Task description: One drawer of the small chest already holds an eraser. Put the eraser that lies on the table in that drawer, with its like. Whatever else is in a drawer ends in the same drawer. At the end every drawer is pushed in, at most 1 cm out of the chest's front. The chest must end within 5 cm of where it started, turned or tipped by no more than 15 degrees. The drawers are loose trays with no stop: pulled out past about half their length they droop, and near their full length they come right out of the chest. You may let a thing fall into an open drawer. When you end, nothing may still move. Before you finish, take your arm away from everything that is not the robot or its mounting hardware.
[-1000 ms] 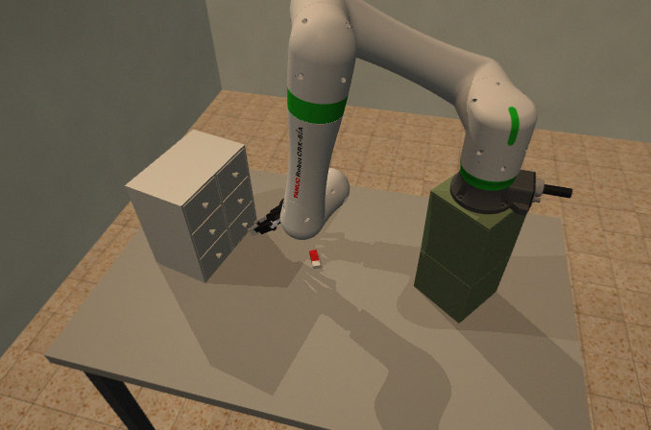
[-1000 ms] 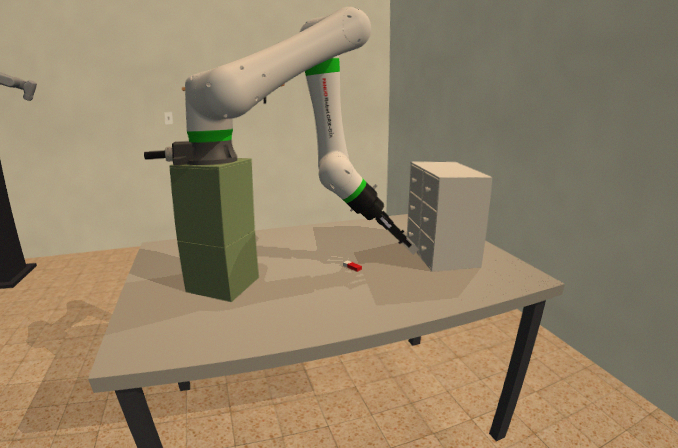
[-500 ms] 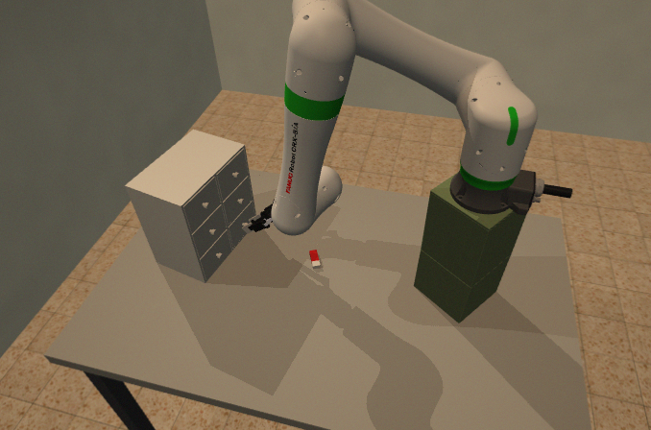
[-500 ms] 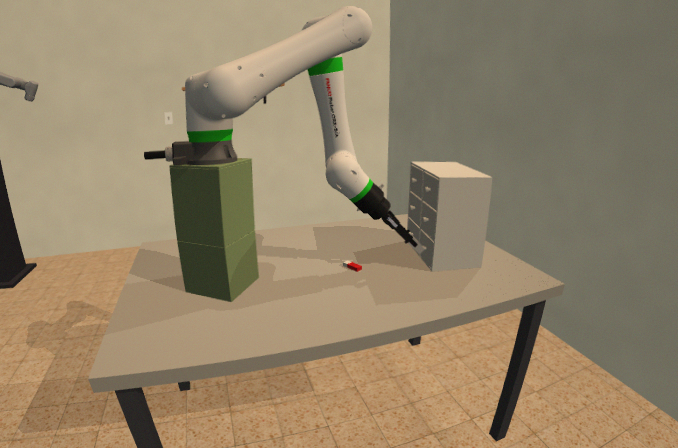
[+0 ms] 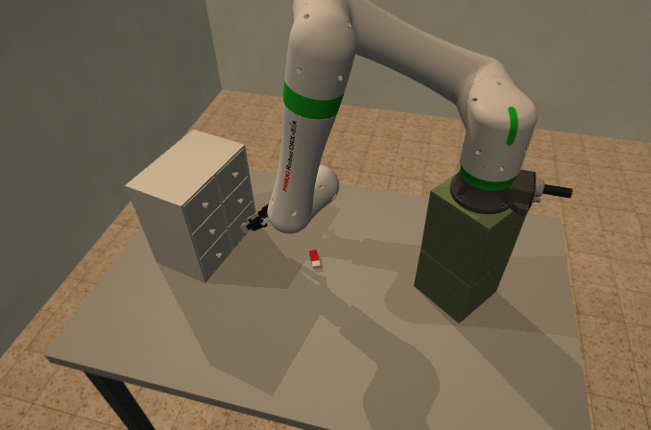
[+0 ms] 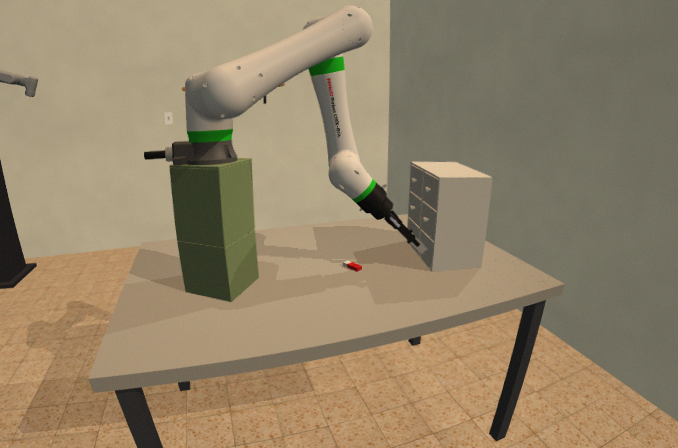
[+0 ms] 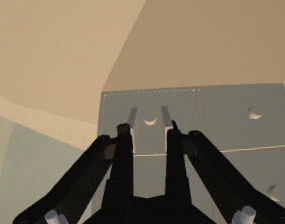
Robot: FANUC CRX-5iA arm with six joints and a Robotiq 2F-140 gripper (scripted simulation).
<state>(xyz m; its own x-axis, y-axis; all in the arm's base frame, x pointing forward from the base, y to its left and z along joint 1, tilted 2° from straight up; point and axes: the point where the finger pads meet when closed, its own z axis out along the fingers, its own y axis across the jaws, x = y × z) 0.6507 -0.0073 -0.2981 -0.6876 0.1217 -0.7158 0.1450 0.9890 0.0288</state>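
The chest [image 5: 166, 223] [image 6: 460, 221] [image 7: 225, 132] stands upright, with two columns of three drawers. The drawers in sight look pushed in; what they hold is hidden. The red and white eraser [image 5: 314, 257] [image 6: 352, 266] lies on the table in front of the chest. My gripper [image 5: 245, 227] [image 6: 418, 246] [image 7: 149, 116] is partly open, tilted down at the bottom drawer of the column farther from the top camera. In the wrist view that drawer's knob [image 7: 150, 121] shows in the gap between the fingertips, with space on both sides. Whether the tips touch the drawer front cannot be told.
The green pedestal [image 5: 443, 258] [image 6: 200, 211] bears the arm's base on the table [image 5: 133, 334] [image 6: 297, 322], across from the chest. The neighbouring bottom knob [image 5: 219, 254] [image 7: 254, 113] is beside the gripper. The arm's wrist hangs between eraser and chest at the back.
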